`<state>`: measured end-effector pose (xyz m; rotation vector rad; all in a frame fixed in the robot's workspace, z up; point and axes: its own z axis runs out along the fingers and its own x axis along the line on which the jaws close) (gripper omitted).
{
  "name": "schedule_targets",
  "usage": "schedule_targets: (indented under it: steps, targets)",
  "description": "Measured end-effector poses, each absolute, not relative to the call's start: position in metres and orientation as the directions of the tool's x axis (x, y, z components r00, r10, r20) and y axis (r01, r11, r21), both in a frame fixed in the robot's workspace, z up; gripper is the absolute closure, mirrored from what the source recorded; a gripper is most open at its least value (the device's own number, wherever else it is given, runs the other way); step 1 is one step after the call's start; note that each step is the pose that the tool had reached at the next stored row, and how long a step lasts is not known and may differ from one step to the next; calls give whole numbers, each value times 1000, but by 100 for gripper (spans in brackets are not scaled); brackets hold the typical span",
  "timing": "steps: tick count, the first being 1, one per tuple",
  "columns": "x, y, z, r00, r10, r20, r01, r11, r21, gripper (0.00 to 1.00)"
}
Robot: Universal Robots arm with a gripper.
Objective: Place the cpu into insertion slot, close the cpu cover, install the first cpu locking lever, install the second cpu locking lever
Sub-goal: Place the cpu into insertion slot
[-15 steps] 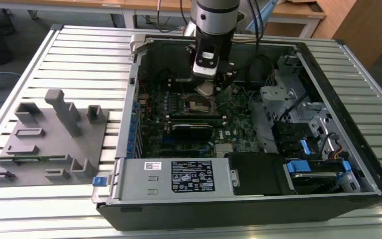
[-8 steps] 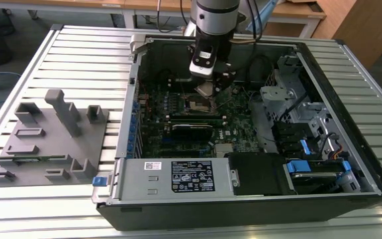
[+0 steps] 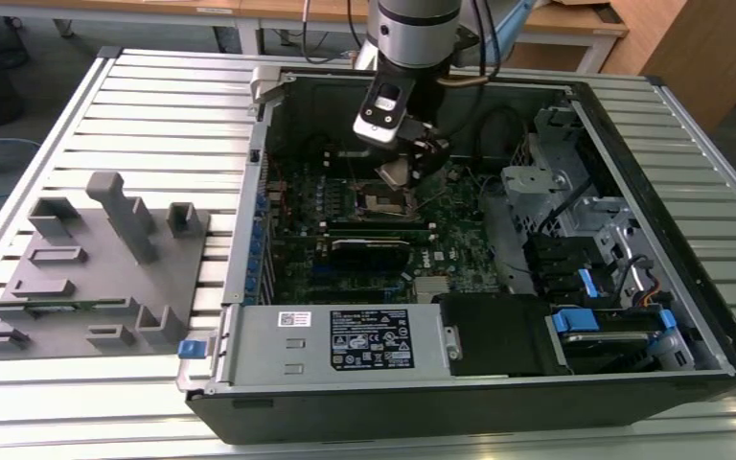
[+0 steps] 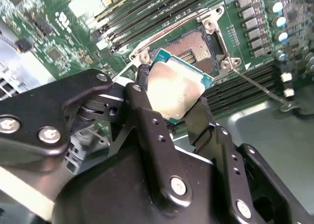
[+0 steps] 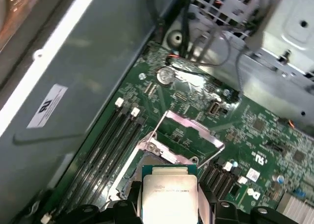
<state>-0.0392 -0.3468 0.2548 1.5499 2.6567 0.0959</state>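
Note:
My gripper (image 3: 402, 169) hangs inside the open computer case and is shut on the cpu (image 4: 174, 89), pinching it by two opposite edges. The chip is tilted, its dull metal top towards both wrist cameras, and sits between the black fingers (image 4: 142, 111). The insertion slot (image 4: 196, 46) lies uncovered on the green board just beyond the cpu, its contact field visible. The cpu cover (image 5: 182, 121) stands swung up and open on the far side of the slot (image 5: 147, 160). A thin wire locking lever (image 4: 255, 86) sticks out loose beside the socket. The cpu (image 5: 169, 197) floats a short way above the socket, apart from it.
Long black memory slots (image 4: 147, 13) run beside the socket. The case's grey wall (image 5: 73, 86) and a metal drive cage (image 3: 560, 192) with cables flank the board. A labelled power supply box (image 3: 368, 340) sits at the case front. A grey fixture (image 3: 87, 268) stands on the slatted table.

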Motion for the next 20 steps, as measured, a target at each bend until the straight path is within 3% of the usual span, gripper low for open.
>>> schedule_targets:
  steps: [20]
  targets:
    - [-39, -347, 254, -149, 989, -24, 985, 150, 86, 46]
